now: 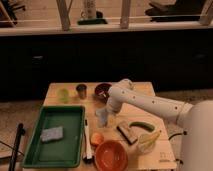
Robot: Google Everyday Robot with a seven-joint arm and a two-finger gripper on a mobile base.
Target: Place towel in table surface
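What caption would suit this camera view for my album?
Robot's pincer at a pale towel, mid-table, beside a green tray.

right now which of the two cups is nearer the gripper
The metal cup: it stands on the gripper's side of the green cup; the gripper is over the middle of the table.

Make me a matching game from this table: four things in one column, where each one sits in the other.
Things:
1. sponge
2. orange bowl
3. green cup
4. hand

Places:
A. over the middle of the table, at a pale towel
B. in the green tray
C. back left of the table
D. near the table's front edge

Pairs: 1-B, 2-D, 3-C, 4-A
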